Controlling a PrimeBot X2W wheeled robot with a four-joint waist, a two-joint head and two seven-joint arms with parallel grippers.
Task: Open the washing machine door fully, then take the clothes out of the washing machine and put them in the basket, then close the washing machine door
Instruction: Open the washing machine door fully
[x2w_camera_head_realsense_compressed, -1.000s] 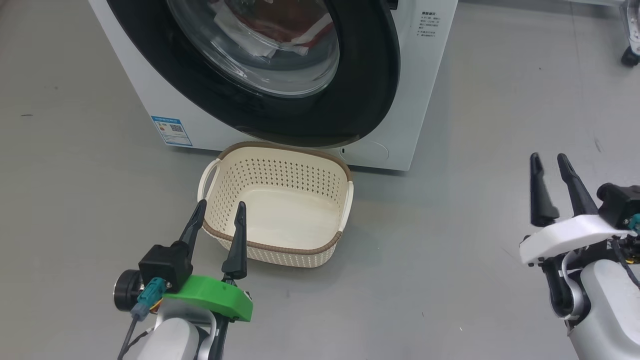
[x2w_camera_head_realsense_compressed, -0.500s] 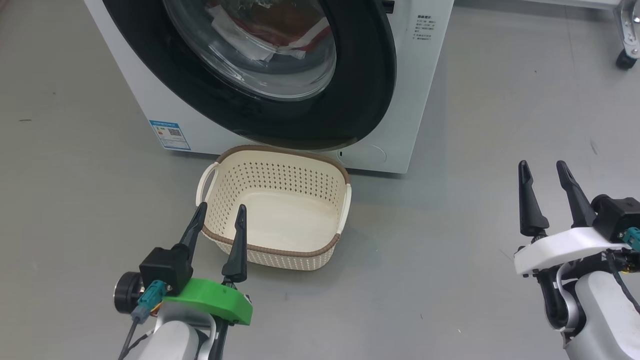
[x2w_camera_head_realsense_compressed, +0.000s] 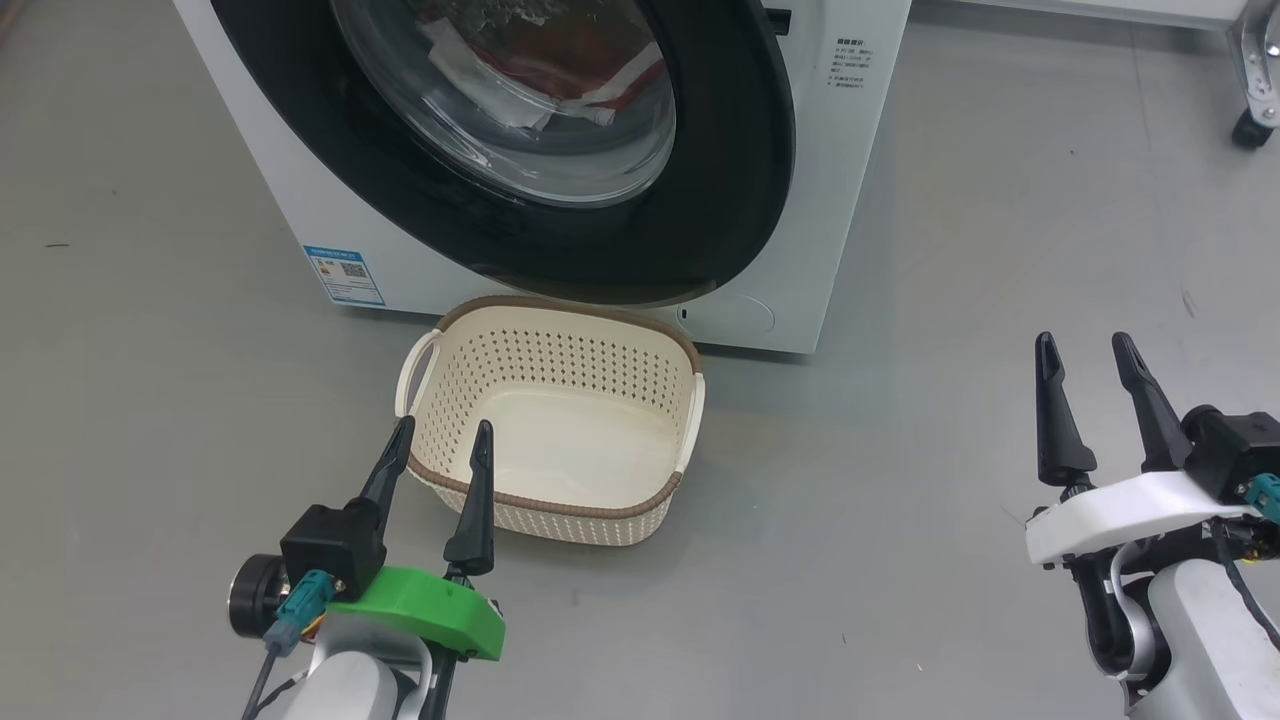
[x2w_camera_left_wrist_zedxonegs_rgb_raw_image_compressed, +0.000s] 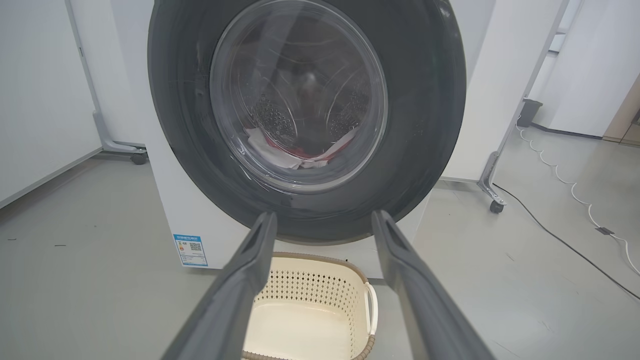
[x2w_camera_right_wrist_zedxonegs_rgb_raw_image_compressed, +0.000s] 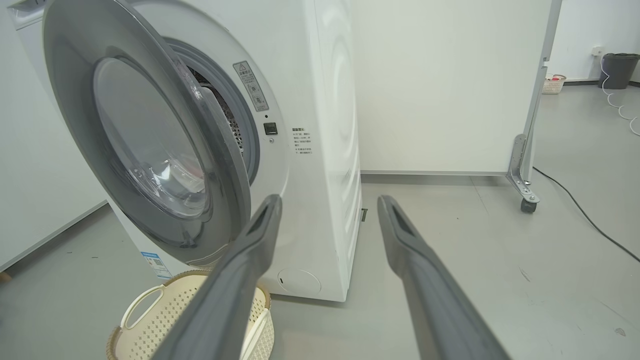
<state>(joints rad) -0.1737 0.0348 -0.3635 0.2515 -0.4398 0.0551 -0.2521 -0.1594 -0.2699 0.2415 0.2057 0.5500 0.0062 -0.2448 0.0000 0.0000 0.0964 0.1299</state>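
Note:
The washing machine stands at the top of the head view. Its door has a black rim and hangs slightly ajar, as the right wrist view shows at the door. The red and white clothes lie inside the drum, seen through the glass. The cream basket sits on the floor right below the door, with nothing in it. My left gripper is open over the basket's near rim. My right gripper is open above bare floor, right of the machine. Neither holds anything.
A blue label marks the machine's lower left front. A caster wheel of a rolling panel stands at the far right. A cable runs across the grey floor, and a dark bin stands far back.
My right gripper's fingers have spread wider and it has drifted slightly left. The head camera has shifted a little. The left gripper, the basket and the door are unchanged.

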